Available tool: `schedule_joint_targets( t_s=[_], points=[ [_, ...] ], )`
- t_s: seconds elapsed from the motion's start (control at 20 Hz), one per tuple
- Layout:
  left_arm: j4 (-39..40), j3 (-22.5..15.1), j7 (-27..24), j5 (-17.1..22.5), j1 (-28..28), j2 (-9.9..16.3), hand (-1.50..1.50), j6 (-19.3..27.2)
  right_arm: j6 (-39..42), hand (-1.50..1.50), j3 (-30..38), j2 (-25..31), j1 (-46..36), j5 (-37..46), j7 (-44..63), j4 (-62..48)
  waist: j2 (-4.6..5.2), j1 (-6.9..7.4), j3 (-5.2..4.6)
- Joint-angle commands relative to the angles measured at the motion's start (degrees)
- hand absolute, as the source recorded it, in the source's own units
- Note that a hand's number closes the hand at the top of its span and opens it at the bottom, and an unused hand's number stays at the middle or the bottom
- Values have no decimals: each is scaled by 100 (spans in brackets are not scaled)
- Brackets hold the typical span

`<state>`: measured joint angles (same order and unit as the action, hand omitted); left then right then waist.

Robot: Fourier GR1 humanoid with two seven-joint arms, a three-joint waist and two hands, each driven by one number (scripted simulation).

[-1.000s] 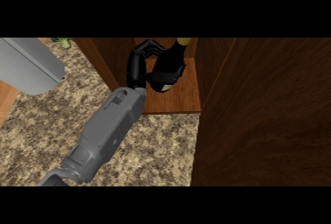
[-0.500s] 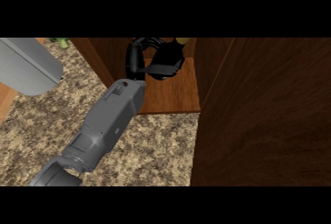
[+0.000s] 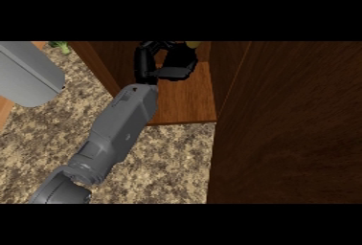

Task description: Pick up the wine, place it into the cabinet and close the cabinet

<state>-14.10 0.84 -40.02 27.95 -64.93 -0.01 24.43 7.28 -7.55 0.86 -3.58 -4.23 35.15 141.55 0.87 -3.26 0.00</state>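
My left hand (image 3: 172, 61) is inside the open wooden cabinet, above its shelf floor (image 3: 189, 101), with the grey forearm stretching up from the lower left. Its black fingers are curled round the wine, which they almost wholly hide. Only a pale yellowish bit of the wine (image 3: 193, 45) shows past the fingers at the view's top edge. Whether the bottle rests on the shelf is hidden. The cabinet door (image 3: 297, 139), a broad dark wood panel, stands open at the right. My right hand does not show.
A speckled stone counter (image 3: 163, 162) lies below the cabinet. A light grey rounded body (image 3: 25, 72) fills the upper left corner. A small green thing (image 3: 61, 47) sits at the top left on the counter.
My left hand has moved further up and deeper into the cabinet, still curled, and the forearm has followed it.
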Motion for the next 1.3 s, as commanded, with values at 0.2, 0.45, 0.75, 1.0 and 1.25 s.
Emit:
schedule_joint_targets(
  t_s=[0.2, 0.45, 0.75, 1.0, 1.25],
  points=[
    [440, 357, -404, 150, 114, 56, 150, -289, 100, -150, 168, 52, 99, -442, 38, 206, 55, -47, -2],
    [560, 372, -260, 88, -107, 29, 150, -133, 216, -150, 343, 172, 204, -631, 97, 403, 19, -10, 0],
    [852, 296, -225, -88, -26, 168, -150, -162, 206, -150, 82, 51, 104, -375, -78, 216, 54, -60, -1],
    [877, 277, -428, -184, -11, 79, -150, 163, 84, -150, 243, 51, 7, -543, 213, 380, 58, -98, -2],
    [1011, 112, -330, -412, -37, 101, -150, 340, -6, -150, 83, -60, -205, -243, 173, 203, 61, -80, -6]
  ],
)
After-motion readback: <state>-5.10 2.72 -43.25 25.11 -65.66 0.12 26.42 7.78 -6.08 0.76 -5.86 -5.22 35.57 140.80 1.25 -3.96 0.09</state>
